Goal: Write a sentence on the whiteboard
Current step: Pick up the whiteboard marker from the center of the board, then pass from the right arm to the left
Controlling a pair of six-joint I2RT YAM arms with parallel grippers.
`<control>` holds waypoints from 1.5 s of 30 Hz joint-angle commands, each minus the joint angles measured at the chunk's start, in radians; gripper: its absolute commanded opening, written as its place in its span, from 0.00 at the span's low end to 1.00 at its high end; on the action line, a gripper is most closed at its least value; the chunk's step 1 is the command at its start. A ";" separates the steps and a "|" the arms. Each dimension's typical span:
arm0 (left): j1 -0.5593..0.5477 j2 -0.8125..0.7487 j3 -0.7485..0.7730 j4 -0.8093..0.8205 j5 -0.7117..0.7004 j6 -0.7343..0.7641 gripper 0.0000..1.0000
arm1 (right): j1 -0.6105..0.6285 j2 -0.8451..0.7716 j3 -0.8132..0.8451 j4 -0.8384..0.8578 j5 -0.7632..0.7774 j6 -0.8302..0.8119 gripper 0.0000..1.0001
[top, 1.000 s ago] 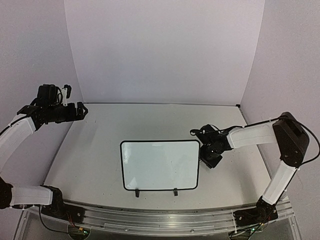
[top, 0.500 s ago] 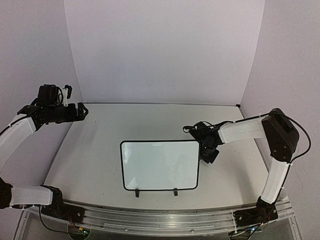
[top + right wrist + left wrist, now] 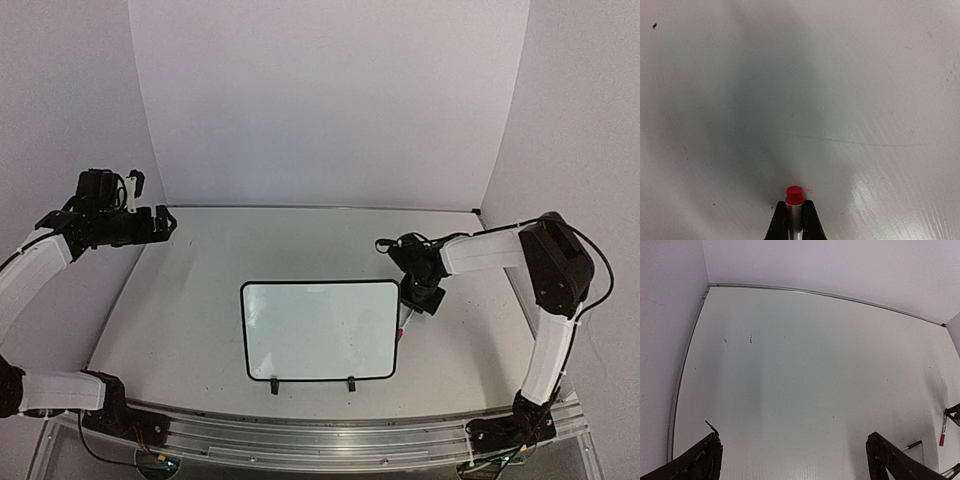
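At the middle of the tabletop (image 3: pixel 190 300) lies the whiteboard (image 3: pixel 320 335), long side toward the arms, with two small black clips (image 3: pixel 274 385) on its near edge. Its face shows glossy white inside the thin black border, and no lettering can be made out on it in the overhead view.

Just off the board's right edge, the right arm (image 3: pixel 490 252) reaches in low. Its jaws are clenched on a marker (image 3: pixel 794 197) with a pale barrel and a red end. That end points down at the bare tabletop, though I cannot tell whether it touches. No label on the barrel is legible.

The left arm (image 3: pixel 40 265) is raised at the far left, well apart from the board, its jaws spread wide with nothing between them.

The tabletop is off-white with a few dark specks. Plain pale walls (image 3: pixel 330 100) enclose it, and a metal rail (image 3: pixel 320 437) runs along the near edge.
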 commanded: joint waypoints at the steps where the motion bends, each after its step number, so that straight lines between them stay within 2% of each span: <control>1: -0.004 -0.003 0.015 -0.004 -0.032 0.022 1.00 | -0.056 0.036 -0.040 -0.088 -0.025 -0.058 0.00; 8: -0.004 -0.018 0.016 0.041 0.072 0.058 0.99 | -0.102 -0.120 -0.033 -0.107 0.032 -0.115 0.00; 12: -0.018 -0.014 0.105 0.002 0.158 0.034 0.97 | -0.106 -0.294 0.009 -0.165 0.133 -0.192 0.00; 15: -0.067 -0.004 0.185 -0.034 0.185 0.007 0.96 | -0.105 -0.422 0.035 -0.180 0.152 -0.262 0.00; 18: -0.167 0.001 0.249 -0.073 0.146 -0.021 0.95 | -0.103 -0.522 0.067 -0.181 0.112 -0.316 0.00; 22: -0.246 -0.008 0.249 -0.032 0.201 -0.139 0.93 | -0.052 -0.616 0.144 -0.177 0.039 -0.347 0.00; 26: -0.372 -0.022 0.201 0.070 0.193 -0.245 0.92 | 0.050 -0.633 0.221 -0.129 -0.014 -0.337 0.00; 29: -0.504 0.009 0.193 0.119 0.149 -0.283 0.91 | 0.133 -0.621 0.249 -0.034 -0.051 -0.309 0.00; 33: -0.650 0.054 0.198 0.178 0.105 -0.310 0.91 | 0.247 -0.591 0.288 0.085 -0.006 -0.292 0.00; 40: -0.801 0.106 0.149 0.395 0.123 -0.401 0.92 | 0.369 -0.539 0.298 0.268 0.083 -0.242 0.00; 45: -0.841 0.151 0.119 0.517 0.166 -0.458 0.94 | 0.411 -0.517 0.288 0.359 0.121 -0.217 0.00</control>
